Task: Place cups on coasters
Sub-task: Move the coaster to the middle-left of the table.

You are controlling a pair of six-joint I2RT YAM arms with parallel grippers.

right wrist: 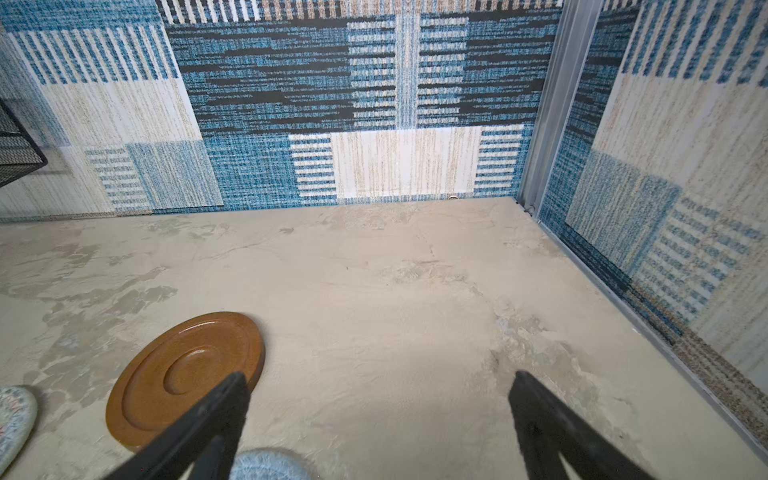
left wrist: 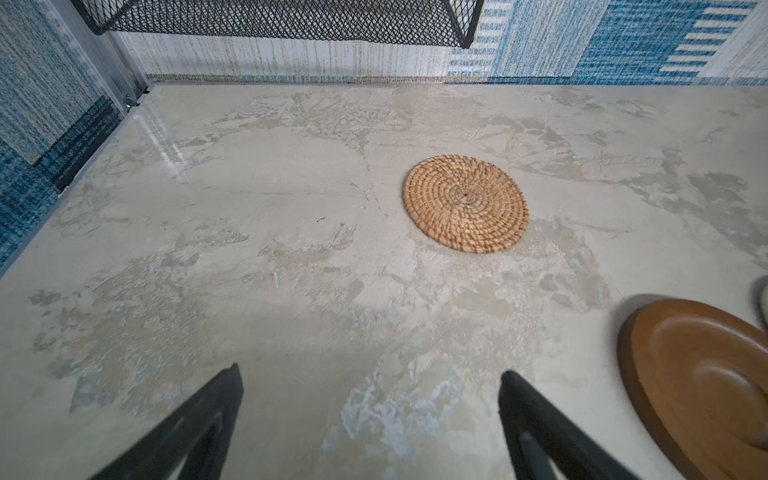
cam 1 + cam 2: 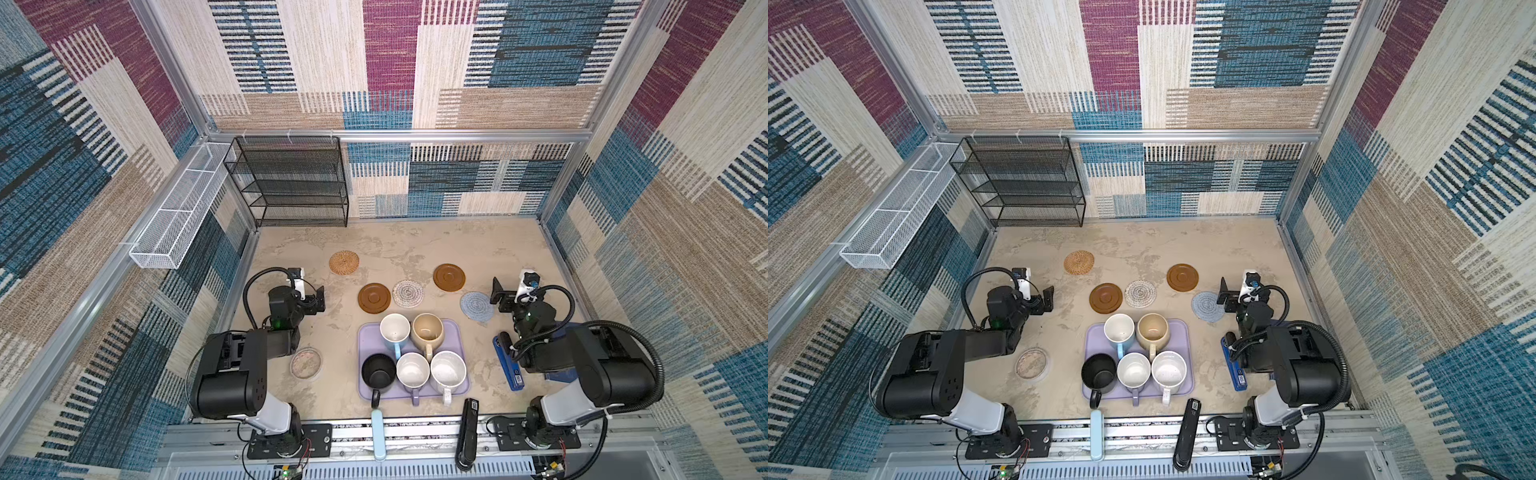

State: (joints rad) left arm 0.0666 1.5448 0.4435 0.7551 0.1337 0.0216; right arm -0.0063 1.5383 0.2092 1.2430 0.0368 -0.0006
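Several cups stand together on a lavender tray [image 3: 462, 332] in both top views: light blue [image 3: 395, 328], beige [image 3: 428, 330], black [image 3: 378, 372], lavender [image 3: 412, 370] and speckled white [image 3: 448, 371]. Behind the tray lie the coasters, all bare: rattan [image 3: 344, 262], brown wooden [image 3: 374, 298], whitish crocheted [image 3: 408, 293], a second brown wooden one [image 3: 449, 277] and blue-grey crocheted [image 3: 476, 306]. My left gripper [image 3: 318, 297] hovers open left of the coasters, holding nothing [image 2: 371, 371]. My right gripper [image 3: 500, 297] is open and empty beside the blue-grey coaster [image 1: 270, 465].
A black mesh shelf [image 3: 291, 183] stands at the back left, with a white wire basket [image 3: 178, 208] on the left wall. A pinkish dish [image 3: 306, 363] lies left of the tray, a blue tool [image 3: 509, 365] lies right of it. Two long objects [image 3: 467, 432] rest on the front rail.
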